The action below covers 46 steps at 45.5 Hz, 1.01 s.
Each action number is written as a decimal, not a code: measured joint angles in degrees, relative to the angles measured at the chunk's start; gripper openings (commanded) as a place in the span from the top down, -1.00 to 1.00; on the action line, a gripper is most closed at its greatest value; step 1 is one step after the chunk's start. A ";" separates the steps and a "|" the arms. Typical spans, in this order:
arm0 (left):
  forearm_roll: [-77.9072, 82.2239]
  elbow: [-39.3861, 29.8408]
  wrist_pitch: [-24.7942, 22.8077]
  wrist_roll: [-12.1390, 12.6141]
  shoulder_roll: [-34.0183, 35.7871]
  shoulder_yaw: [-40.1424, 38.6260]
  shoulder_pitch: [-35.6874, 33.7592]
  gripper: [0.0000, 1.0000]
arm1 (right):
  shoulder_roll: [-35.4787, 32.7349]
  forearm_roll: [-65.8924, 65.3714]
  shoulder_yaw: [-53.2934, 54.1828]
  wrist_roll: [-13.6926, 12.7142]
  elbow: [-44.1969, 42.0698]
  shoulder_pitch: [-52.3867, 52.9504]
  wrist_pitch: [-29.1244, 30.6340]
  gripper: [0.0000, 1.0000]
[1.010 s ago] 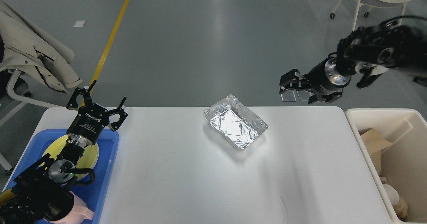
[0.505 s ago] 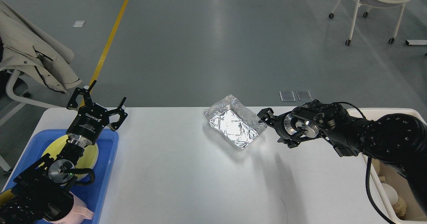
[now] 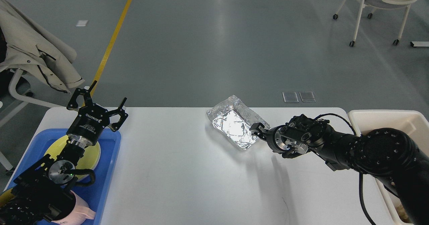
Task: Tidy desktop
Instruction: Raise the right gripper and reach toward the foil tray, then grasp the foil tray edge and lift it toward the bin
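Note:
The desktop is a wide white tabletop. A crumpled silver foil tray lies on it right of centre, near the far edge. My right gripper has come in low from the right and is at the foil tray's near right corner, touching or nearly touching its rim. Its fingers are dark and seen end-on, so I cannot tell whether they grip the foil. My left gripper is open and empty, held above the far end of the blue tray at the left.
The blue tray holds a yellow plate and a pink cup. A cream bin stands off the table's right end. A chair with a coat stands far left and another chair far right.
My right arm has swung down from high above the table's far right edge and reached left to the foil tray's corner. The left arm and the foil tray have stayed put.

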 measured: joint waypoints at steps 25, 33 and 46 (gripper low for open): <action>0.00 0.00 -0.01 0.00 0.00 0.00 0.00 -1.00 | 1.11 -6.27 3.32 0.79 -0.14 -2.33 -0.81 0.68; 0.00 0.00 -0.01 0.00 0.00 0.00 0.00 -1.00 | 1.04 -6.69 3.34 0.91 -0.13 -2.49 -0.59 1.00; 0.00 -0.01 -0.02 0.00 0.01 0.00 0.00 -1.00 | -7.74 -6.81 -2.79 3.30 5.97 7.97 6.89 1.00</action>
